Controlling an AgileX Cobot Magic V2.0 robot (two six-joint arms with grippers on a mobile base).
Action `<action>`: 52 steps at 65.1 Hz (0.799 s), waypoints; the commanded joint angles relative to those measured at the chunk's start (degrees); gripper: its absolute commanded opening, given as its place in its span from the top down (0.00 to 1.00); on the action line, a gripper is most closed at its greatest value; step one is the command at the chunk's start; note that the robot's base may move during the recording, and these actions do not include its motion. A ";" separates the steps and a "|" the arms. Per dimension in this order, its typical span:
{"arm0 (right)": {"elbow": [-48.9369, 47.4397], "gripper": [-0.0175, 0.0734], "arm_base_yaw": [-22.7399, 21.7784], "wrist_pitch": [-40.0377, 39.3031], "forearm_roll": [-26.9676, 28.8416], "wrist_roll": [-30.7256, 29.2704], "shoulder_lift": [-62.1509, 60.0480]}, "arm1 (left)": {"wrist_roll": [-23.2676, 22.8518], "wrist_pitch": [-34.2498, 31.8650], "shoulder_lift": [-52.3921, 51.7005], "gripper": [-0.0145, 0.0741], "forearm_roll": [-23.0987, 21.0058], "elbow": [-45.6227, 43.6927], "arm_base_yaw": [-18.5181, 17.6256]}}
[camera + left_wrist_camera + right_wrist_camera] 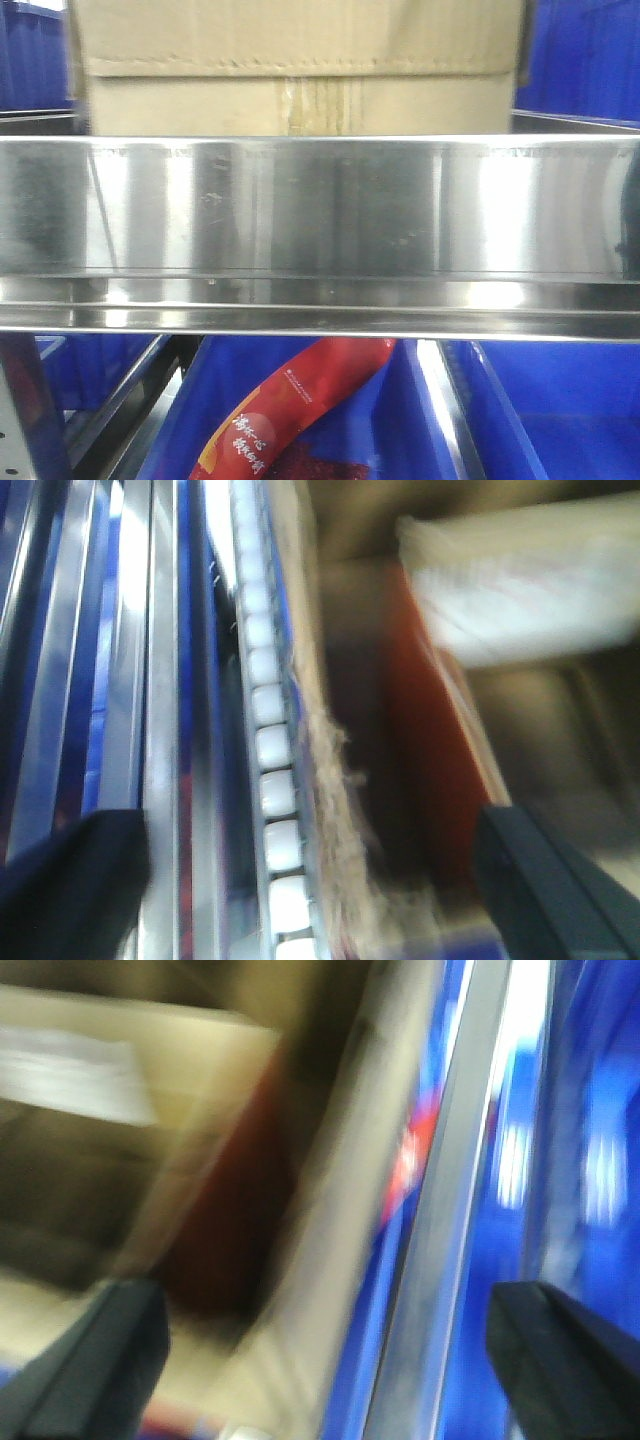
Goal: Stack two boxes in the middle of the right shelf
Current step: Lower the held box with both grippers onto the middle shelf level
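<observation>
Fingers of left gripper spread wide, straddling frayed cardboard wall edge; right gripper likewise wide, box wall between tips, nothing clamped. Box sits on shelf behind mirror lip, blue bins below. Judgement: corrugated card stiff, light, crushable; grip opposite side walls, not flaps.
</observation>
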 commanded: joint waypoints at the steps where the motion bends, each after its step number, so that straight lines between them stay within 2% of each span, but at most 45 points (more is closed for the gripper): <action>1: -0.46 0.34 -0.18 -0.60 -0.57 -0.38 -3.10 | 0.04 -0.29 -3.77 0.42 -0.43 -0.51 0.28; 7: -0.46 0.51 -0.18 1.11 -0.77 -0.38 -5.30 | 0.04 -0.29 -6.96 0.56 -0.43 0.50 0.28; 11: 0.64 0.70 -0.18 1.49 -0.89 -0.61 -7.23 | 0.04 -0.29 -9.58 0.69 -0.43 2.68 0.28; 18: 3.92 0.99 -0.18 0.61 -0.89 -3.07 -10.15 | 0.04 -0.29 -14.46 0.89 -0.43 9.46 0.28; 21: 5.63 0.99 -0.18 0.01 -0.89 -3.47 -11.65 | 0.04 -0.29 -16.91 0.96 -0.43 13.45 0.28; 34: 17.12 0.98 -0.18 -5.04 -1.00 -6.84 -19.28 | 0.04 -12.35 -29.31 0.96 -0.43 31.54 0.28; 52: 39.07 0.99 -0.18 -19.98 -1.00 -9.50 -34.87 | 0.04 -32.15 -50.05 0.96 -0.43 55.31 0.28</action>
